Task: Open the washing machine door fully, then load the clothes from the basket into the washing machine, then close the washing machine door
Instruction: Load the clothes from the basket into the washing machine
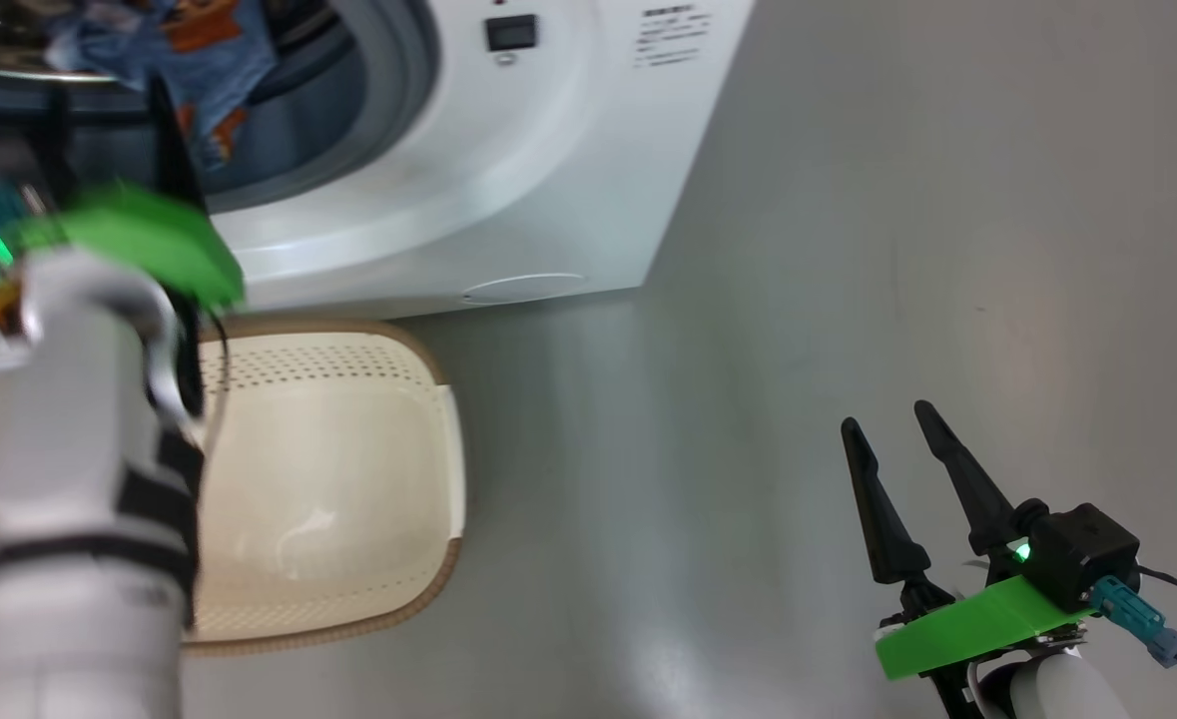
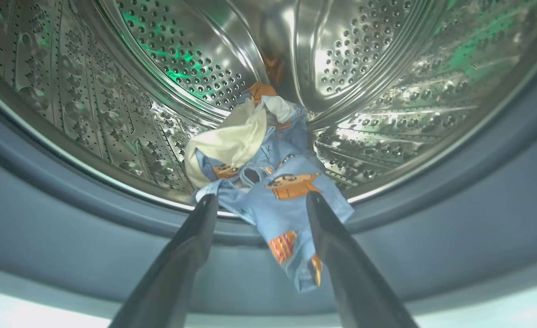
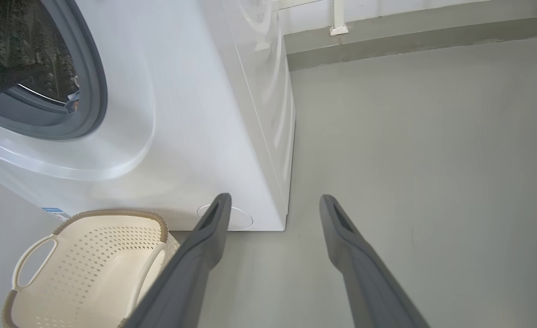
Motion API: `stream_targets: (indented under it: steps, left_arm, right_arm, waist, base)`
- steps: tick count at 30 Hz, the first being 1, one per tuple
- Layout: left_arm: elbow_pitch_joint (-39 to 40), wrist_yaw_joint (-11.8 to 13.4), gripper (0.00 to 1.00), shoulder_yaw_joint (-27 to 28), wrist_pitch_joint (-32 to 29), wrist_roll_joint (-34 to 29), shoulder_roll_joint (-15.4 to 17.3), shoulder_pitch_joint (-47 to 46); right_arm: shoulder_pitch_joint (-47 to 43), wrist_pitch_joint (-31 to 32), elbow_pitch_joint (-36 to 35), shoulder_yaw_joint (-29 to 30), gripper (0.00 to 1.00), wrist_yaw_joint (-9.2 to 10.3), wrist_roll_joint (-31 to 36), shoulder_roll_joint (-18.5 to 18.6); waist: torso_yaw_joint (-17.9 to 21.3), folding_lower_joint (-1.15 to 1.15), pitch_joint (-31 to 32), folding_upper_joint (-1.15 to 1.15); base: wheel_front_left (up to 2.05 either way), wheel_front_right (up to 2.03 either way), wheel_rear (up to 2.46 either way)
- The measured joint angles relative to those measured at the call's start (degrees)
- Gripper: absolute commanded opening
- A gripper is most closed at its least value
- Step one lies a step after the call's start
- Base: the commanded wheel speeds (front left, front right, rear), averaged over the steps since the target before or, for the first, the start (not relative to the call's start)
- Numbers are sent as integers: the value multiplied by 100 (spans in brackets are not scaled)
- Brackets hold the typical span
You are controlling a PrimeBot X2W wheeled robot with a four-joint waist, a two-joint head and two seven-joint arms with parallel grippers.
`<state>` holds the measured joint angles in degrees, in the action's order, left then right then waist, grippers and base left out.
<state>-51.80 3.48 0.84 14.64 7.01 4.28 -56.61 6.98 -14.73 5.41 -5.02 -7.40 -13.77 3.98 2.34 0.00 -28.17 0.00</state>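
Left wrist view, clothes: soft blue denim, draped over rubber gasket lip.
Basket: perforated cream plastic.
Left gripper, right gripper: spread.

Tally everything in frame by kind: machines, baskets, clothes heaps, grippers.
washing machine: 1
basket: 1
clothes heap, at the drum mouth, pieces too bunched to count: 1
grippers, left gripper and right gripper: 2
Total: 5
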Motion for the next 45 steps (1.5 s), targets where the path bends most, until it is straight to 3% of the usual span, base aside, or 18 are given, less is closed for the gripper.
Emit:
stream_targets:
  steps: [8,18,29,37,45]
  left_arm:
    - [1873,-12,100,-191,-1,193,-214,2163]
    - [3148,156,100,-471,-1,400,-246,3738]
    - [3942,558,100,-747,-1,744,-240,5100]
    - [4341,835,100,-942,-1,901,-229,5610]
    - [4453,887,100,-1055,-1,938,-213,5645]
  right_arm:
    - [3,0,-8,43,100,0,11,99]
    - [-10,0,-4,83,100,0,59,183]
    - [-312,0,-15,234,100,0,79,201]
    - [-503,0,-80,374,100,0,111,183]
    - [-500,0,-119,356,100,0,119,169]
  waist:
    - [-342,0,153,0]
    - [-542,0,381,0]
    - [-607,0,728,0]
    - [-670,0,890,0]
    - [-620,0,799,0]
  base:
    - [0,0,0]
    - [0,0,0]
    - [0,0,0]
    - [0,0,0]
    - [0,0,0]
